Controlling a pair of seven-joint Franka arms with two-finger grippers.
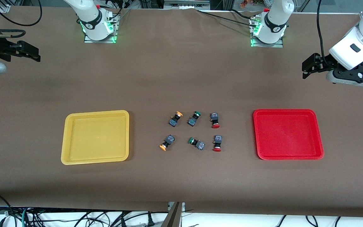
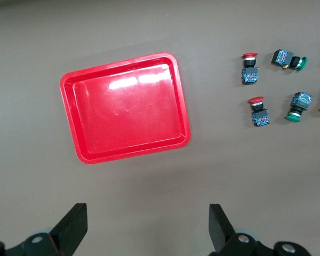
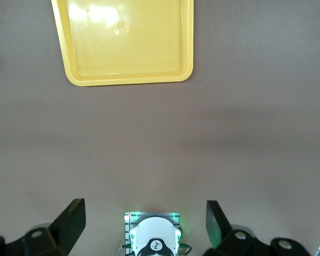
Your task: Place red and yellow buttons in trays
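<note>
Front view is taking in the whole brown table (image 1: 181, 78) at once: the yellow tray (image 1: 71, 138) is lying toward the right arm's end, the red tray (image 1: 318, 138) toward the left arm's end, and six buttons are sitting in two rows between them. Both trays are holding nothing. The two yellow-capped buttons (image 1: 175, 119) (image 1: 167, 142) are lying closest to the yellow tray, the two red-capped buttons (image 1: 214, 119) (image 1: 217, 143) closest to the red one, and the two green-capped buttons (image 1: 193, 118) (image 1: 196, 143) are resting in the middle.

The left gripper (image 1: 307, 67) is hanging over bare table at its own end, and the right gripper (image 1: 27, 50) is doing likewise at the other; both arms are waiting.

The wrist views are showing the fingers plainly: the left gripper's fingers (image 2: 74, 226) are standing wide apart and gripping nothing, as are the right gripper's fingers (image 3: 72, 221). The left wrist view is cutting the yellow caps at its edge. The right wrist view is cropping the yellow tray and showing the right arm's base (image 3: 154, 240) with its green light.

Cables are trailing under the table's near edge.
</note>
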